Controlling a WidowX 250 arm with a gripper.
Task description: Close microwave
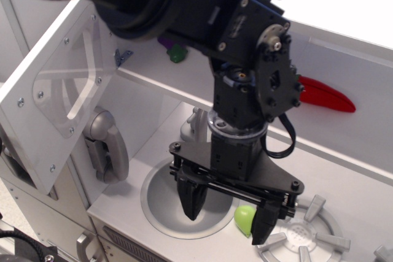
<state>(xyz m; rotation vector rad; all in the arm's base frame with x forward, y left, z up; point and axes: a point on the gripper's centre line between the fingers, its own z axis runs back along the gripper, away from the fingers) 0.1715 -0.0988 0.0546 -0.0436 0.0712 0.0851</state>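
Note:
The microwave door (pixel 37 121) stands swung open at the left: a white panel with a clear rounded window (pixel 67 87) and a silver-grey handle (pixel 107 145) beside its lower edge. The white cabinet it belongs to runs behind it. My black gripper (pixel 228 213) points down over the counter, to the right of the door and apart from it. It is open and empty. One of its fingers (pixel 193 204) hangs over the round sink and the other is near the sink's right rim.
A round grey sink (pixel 163 204) with a silver faucet (pixel 193 124) lies under the gripper. A green ball (pixel 244 218) lies between the sink and a silver stove burner (pixel 301 240). A red chili (pixel 322 95) and a purple-green toy (pixel 175 50) lie on the back shelf.

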